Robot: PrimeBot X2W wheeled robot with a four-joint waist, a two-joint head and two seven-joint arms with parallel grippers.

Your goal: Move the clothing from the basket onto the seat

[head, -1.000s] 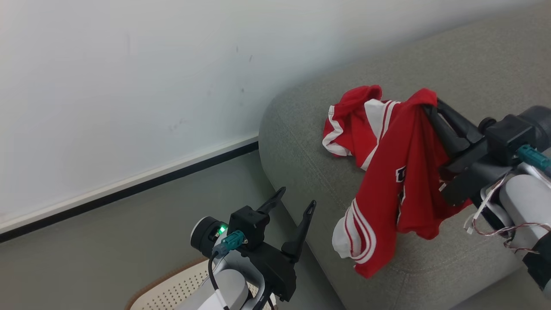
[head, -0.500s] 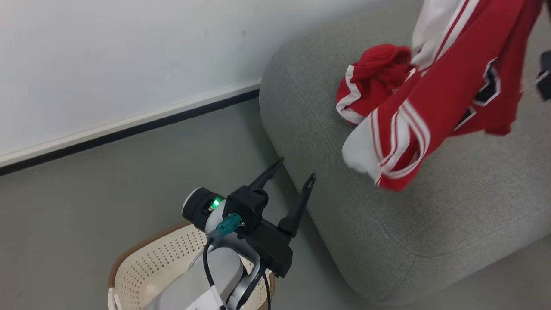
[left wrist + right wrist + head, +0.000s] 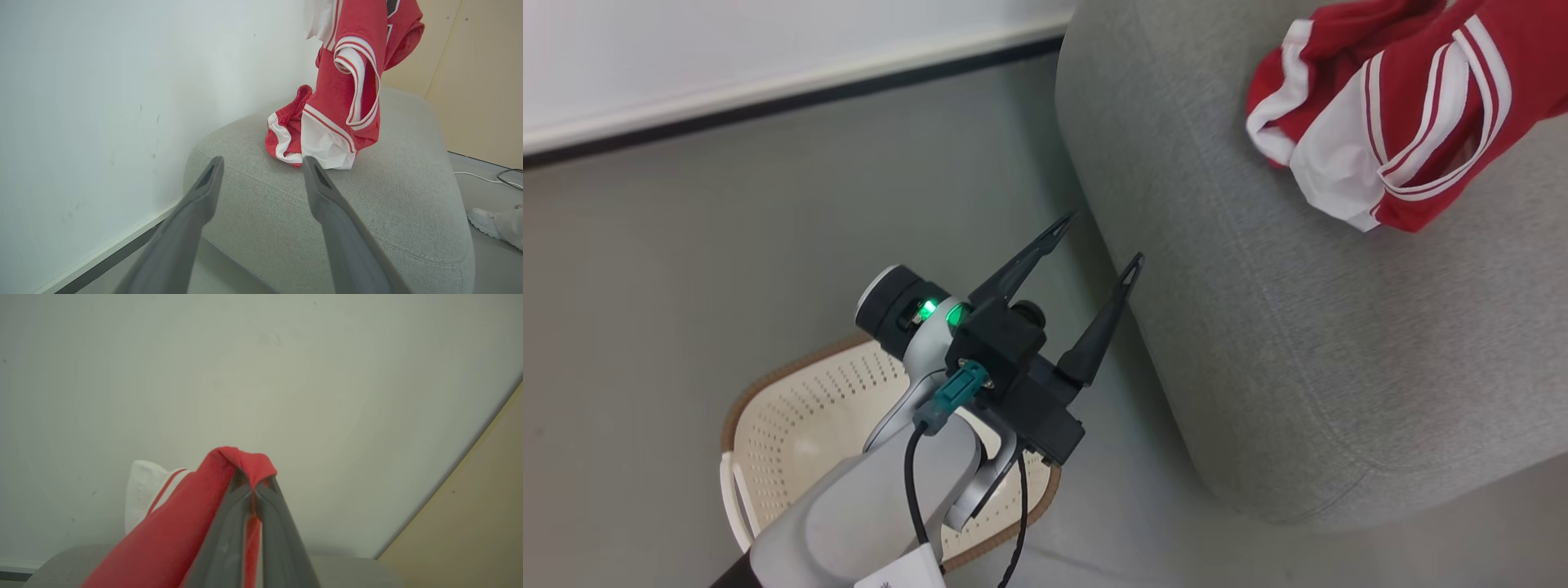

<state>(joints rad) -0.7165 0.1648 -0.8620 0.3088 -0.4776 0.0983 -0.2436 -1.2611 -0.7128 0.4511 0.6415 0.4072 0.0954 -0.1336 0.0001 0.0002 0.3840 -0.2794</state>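
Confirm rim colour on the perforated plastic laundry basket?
Brown rim on the cream-white perforated plastic laundry basket; shows best in the head view.

The left pincer (image 3: 1102,240), on its pale grey forearm (image 3: 866,506), holds its 2 long dark fingers (image 3: 1098,327) spread wide with nothing between them. The right pincer (image 3: 253,479) is pinched tight on a fold of the red white-trimmed garment (image 3: 184,522).

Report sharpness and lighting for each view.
Head view: even soft light, sharp throughout, a green lamp glowing behind the left claw. Left wrist view: the clothing crisp, that claw's fingers soft. Right wrist view: right claw and clothing blurred up close, wall brightest at centre.
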